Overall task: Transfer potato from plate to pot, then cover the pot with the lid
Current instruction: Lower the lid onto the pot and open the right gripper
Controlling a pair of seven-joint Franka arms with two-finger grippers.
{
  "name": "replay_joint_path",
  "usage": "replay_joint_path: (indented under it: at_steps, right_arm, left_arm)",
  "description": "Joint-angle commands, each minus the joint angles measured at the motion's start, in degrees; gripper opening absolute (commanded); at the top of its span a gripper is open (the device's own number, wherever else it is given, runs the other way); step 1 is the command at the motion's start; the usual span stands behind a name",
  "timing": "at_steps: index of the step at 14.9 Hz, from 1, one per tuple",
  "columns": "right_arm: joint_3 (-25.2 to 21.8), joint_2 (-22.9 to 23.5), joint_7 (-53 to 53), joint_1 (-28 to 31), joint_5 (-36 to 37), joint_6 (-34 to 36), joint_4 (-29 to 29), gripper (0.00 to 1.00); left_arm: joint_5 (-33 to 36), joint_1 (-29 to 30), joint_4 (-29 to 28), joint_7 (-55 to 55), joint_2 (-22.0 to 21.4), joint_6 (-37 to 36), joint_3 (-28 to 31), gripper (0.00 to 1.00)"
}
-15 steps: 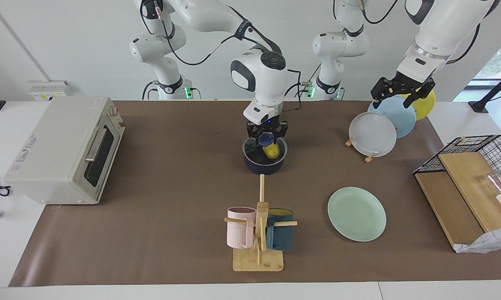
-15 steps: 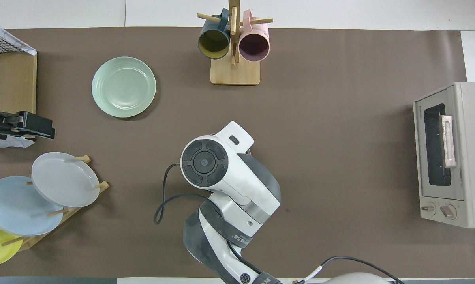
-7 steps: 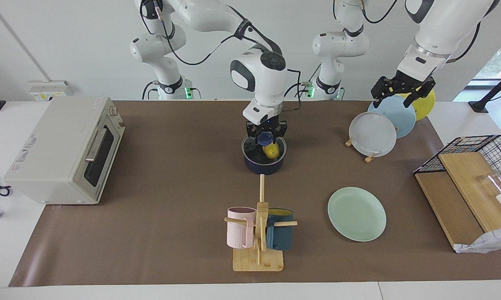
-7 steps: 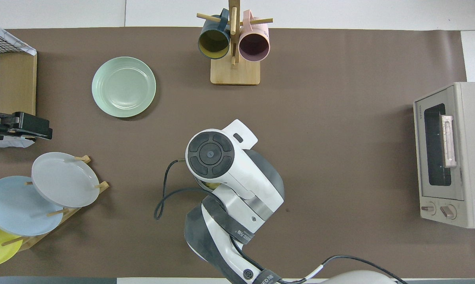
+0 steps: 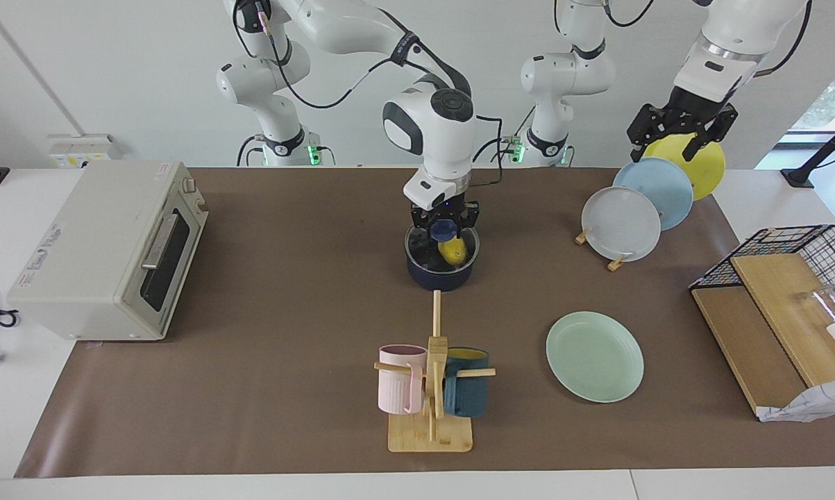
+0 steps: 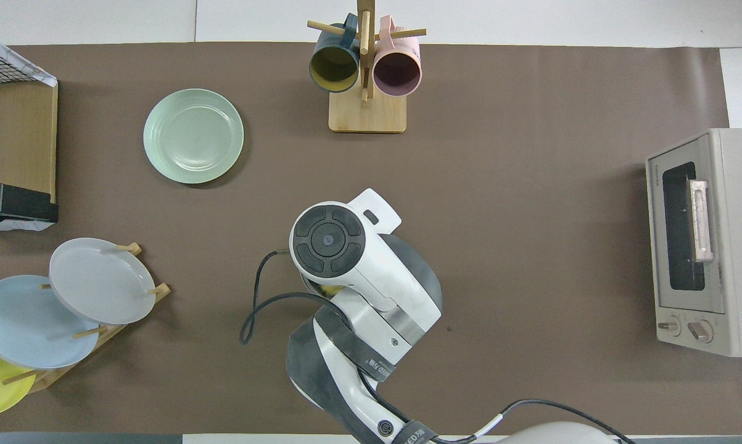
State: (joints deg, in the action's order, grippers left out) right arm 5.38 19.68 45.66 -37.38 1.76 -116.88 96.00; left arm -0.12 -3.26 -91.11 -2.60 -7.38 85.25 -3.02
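At the middle of the brown-covered tabletop [image 5: 285, 292] sits the small dark navy-blue pot [image 5: 441, 264], with the bright-yellow oval potato [image 5: 453, 251] lying inside it. The right claw [image 5: 444, 228] is closed on the blue knob of the round clear glass lid [image 5: 417, 248], which sits at the pot's rim; whether it rests fully seated cannot be told. Only the facing view shows this: from overhead the right arm's white wrist covers pot, lid and claw, leaving just a sliver of yellow beneath it.

The round pale mint-green plate [image 5: 595, 356] lies bare, farther from the robots than the pot and toward the left arm's end, beside the wooden mug stand [image 5: 431, 410] with its pink and dark teal mugs.

The left claw [image 5: 679, 132] hangs with fingers spread, holding nothing, high above the table at the left arm's end; overhead, only a dark edge of it shows. The beige toaster oven [image 5: 105, 250] stands at the right arm's end.
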Motion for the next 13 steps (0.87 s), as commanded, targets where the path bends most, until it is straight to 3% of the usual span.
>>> replay_joint_path:
  at_steps: [1, 5, 7, 9, 10, 13]
  right_arm:
    - [0.2, 0.5, -0.1, -0.2, 2.1, 0.3, -0.3, 0.43]
    - [0.2, 0.5, -0.3, -0.8, 3.5, 0.1, -0.1, 0.47]
    - [0.2, 0.5, -0.3, -0.8, 3.5, 0.1, -0.2, 0.65]
    - [0.2, 0.5, -0.3, -0.7, 3.7, 0.7, -1.2, 0.93]
    - [0.2, 0.4, -0.4, -0.4, 3.7, 0.9, -2.0, 1.00]
    - [0.2, -1.2, -1.9, 1.7, 3.7, 3.2, -4.3, 1.00]
  left_arm:
    - [-0.1, 0.7, -2.0, -1.0, -3.1, -0.2, -0.6, 1.00]
    - [-0.1, 0.6, -3.5, -0.4, -1.9, 1.1, -0.5, 1.00]
    - [-0.2, 0.5, -3.0, -0.3, 0.3, 1.2, -0.6, 1.00]
    - [-1.3, 0.6, -3.4, -0.3, 0.5, 2.2, -0.5, 1.00]
    - [-1.3, 0.7, -3.6, -0.3, 0.4, 2.4, -0.5, 1.00]
    - [-1.3, 0.8, -3.7, -0.7, 0.4, 2.4, -0.5, 1.00]
